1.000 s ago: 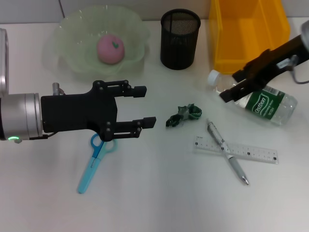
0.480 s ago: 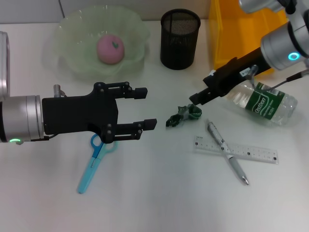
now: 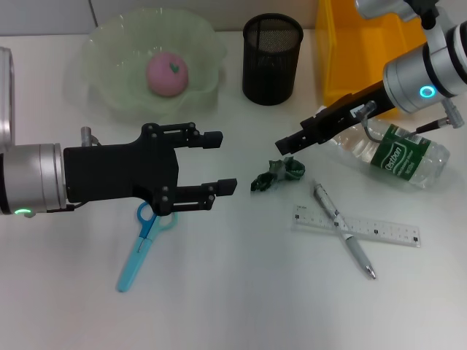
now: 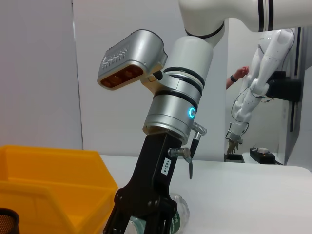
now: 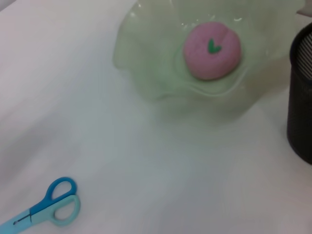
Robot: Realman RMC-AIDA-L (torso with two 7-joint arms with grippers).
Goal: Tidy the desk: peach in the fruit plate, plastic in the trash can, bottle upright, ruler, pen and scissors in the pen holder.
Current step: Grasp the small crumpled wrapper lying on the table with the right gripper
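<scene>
The right gripper (image 3: 286, 142) reaches in from the upper right of the head view, its dark fingers tapering to a tip just above the crumpled green plastic (image 3: 277, 173) at frame centre; the fingers overlap so closely that I cannot tell how far apart they are, and nothing hangs from them. Its own wrist view shows no fingers at all. The left gripper (image 3: 222, 160) sits at middle left, its 2 fingers spread wide and holding nothing, and its body hides the upper handles of the blue scissors (image 3: 140, 245) lying below it. The bottle (image 3: 394, 154) lies on its side at right, its neck end hidden behind the right arm. Below it the pen (image 3: 343, 229) lies crossed over the clear ruler (image 3: 379, 230). The yellow bin (image 3: 372, 44) at upper right is cut off by the frame's top edge and partly covered by the arm. The black mesh pen holder (image 3: 271, 58) stands at top centre, and the peach (image 3: 167, 74) rests in the pale green fruit plate (image 3: 109, 62) at upper left. The right wrist view gives the peach (image 5: 211, 49) in the plate (image 5: 146, 63) more closely, with only the scissors' handles (image 5: 56, 202) at its lower left corner and a sliver of the pen holder (image 5: 300, 97) at its right edge. The left wrist view alone shows the right arm side-on above the bottle (image 4: 176, 214), beside the bin (image 4: 48, 185).
</scene>
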